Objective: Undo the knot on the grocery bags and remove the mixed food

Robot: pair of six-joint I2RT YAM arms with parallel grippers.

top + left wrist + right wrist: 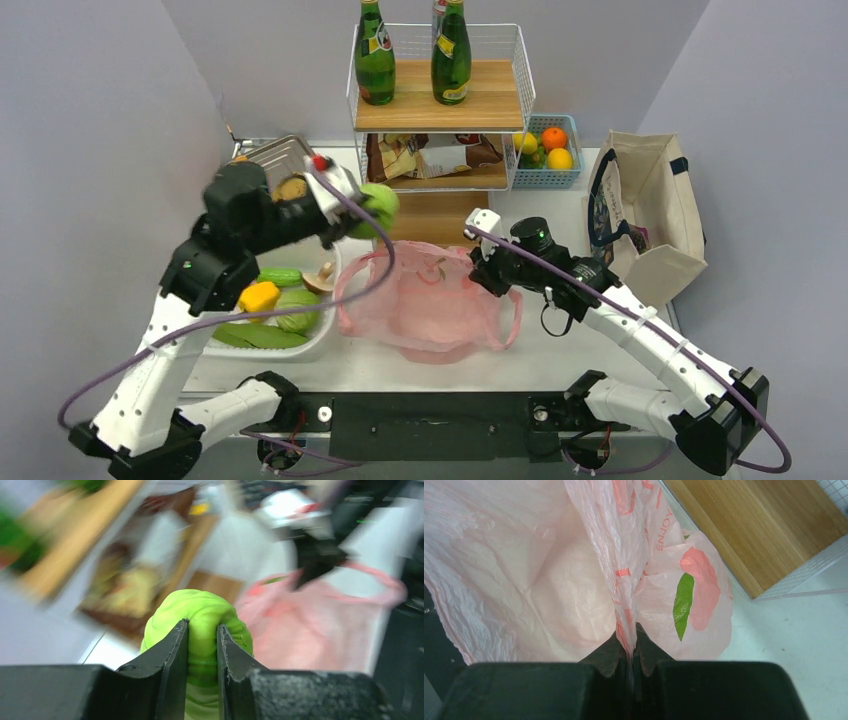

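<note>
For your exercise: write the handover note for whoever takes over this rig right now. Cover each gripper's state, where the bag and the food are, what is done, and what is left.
Left gripper: shut on a soft green food item, held in the air.
Right gripper: shut on a fold of the pink bag, which lies open on the table.
Done: no knot shows and the handles lie loose. The yellow pepper, cucumber and mushroom are in the white tub.
Left: probably set the green food item in the tub, then check the bag for more food, since its inside is only partly visible.
</note>
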